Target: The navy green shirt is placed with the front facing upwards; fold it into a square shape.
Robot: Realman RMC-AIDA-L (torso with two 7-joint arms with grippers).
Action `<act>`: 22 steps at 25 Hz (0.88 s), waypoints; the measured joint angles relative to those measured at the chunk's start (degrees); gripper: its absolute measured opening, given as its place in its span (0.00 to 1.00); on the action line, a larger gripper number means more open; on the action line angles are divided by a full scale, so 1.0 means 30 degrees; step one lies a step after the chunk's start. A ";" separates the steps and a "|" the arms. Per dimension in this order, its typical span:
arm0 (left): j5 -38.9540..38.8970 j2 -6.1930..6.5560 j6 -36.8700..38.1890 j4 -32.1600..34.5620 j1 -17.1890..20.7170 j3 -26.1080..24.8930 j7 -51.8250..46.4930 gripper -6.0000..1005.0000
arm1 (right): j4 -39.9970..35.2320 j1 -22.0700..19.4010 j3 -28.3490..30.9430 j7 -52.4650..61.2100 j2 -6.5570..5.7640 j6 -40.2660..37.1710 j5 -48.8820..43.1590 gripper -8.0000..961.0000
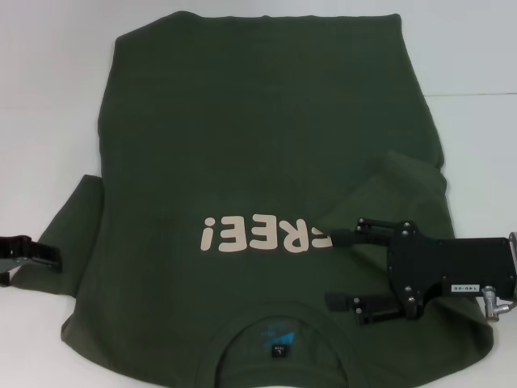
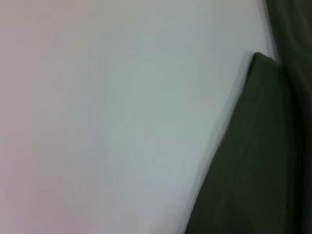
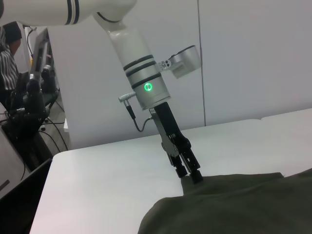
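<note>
Head view shows you the navy green shirt (image 1: 258,178) spread face up on the white table (image 1: 48,73), collar nearest the robot and hem at the far side. Judged from how it lies, you are early in the fold: the right sleeve looks turned in over the body, while the left sleeve lies flat out to the side and the long body has not been doubled at all. So both side folds need finishing and the lengthwise folds are all left to do.

Your right claw (image 1: 335,268) hovers over the chest just beside the print, its fingers spread wide and holding nothing. Your left claw (image 3: 189,171) is down at the left sleeve's edge — in the right wrist view its fingers are at the cloth, but they are open and have not gripped it.

Cream letters on the chest read "FREE!" upside down from the head camera, the first letter partly hidden by the right claw. A small dark label sits inside the collar — too small to read.
</note>
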 joint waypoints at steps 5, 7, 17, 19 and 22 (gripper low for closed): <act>-0.0022 -0.0076 -0.0006 -0.0018 -0.0078 0.0120 0.0001 0.90 | 0.0001 0.0008 0.0000 0.0000 0.0001 0.0000 0.0001 0.98; -0.0026 -0.0091 -0.0039 -0.0082 -0.0137 0.0119 0.0001 0.90 | 0.0000 0.0009 0.0001 0.0000 0.0000 0.0000 0.0002 0.98; -0.0037 -0.0177 -0.0103 -0.0743 -0.0655 0.0106 0.0025 0.90 | 0.0001 -0.0019 0.0000 0.0000 0.0001 0.0000 0.0002 0.98; -0.0103 -0.0203 -0.0103 -0.0753 -0.0703 0.0084 0.0035 0.90 | 0.0001 -0.0033 0.0000 0.0000 0.0001 0.0001 0.0000 0.98; -0.0155 -0.0222 -0.0102 -0.0757 -0.0771 0.0077 0.0038 0.90 | 0.0001 -0.0047 0.0000 0.0000 0.0001 0.0001 0.0001 0.98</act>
